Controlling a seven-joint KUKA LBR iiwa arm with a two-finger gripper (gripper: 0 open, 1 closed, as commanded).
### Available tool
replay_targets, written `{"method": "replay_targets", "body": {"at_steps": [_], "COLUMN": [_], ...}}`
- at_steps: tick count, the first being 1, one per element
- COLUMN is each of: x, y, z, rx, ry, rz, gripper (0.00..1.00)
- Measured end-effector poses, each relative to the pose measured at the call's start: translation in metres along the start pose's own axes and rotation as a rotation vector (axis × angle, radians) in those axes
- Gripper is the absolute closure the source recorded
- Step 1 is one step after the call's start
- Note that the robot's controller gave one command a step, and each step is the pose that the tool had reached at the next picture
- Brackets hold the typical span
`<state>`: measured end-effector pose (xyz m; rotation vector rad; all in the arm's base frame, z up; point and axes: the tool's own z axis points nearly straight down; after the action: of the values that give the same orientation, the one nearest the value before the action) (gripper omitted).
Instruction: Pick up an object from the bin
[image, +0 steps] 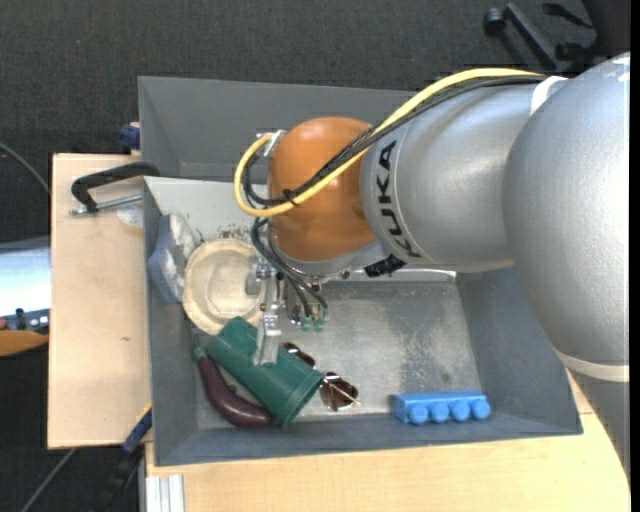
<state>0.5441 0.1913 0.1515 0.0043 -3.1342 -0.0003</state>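
My gripper hangs below the orange cover, left of the bin's middle, and looks open with nothing between its fingers. One finger reaches down to the upper edge of a dark green cup that lies on its side. Just left of the gripper, a cream round bowl stands upright. A dark purple eggplant lies against the cup's lower left side. Brown-lensed glasses rest right of the cup's mouth.
A blue studded brick lies alone near the front right of the bin floor. A crumpled clear plastic piece sits against the left wall behind the bowl. The arm covers the bin's back right part.
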Motion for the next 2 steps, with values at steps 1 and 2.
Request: {"method": "replay_targets", "body": {"at_steps": [1, 2], "x": [-0.002, -0.015], "y": [-0.001, 0.027], "z": [-0.005, 0.054], "rx": [-0.002, -0.005], "ry": [-0.008, -0.007], "rz": [0.002, -0.114], "gripper": [0.0, 0.0]}}
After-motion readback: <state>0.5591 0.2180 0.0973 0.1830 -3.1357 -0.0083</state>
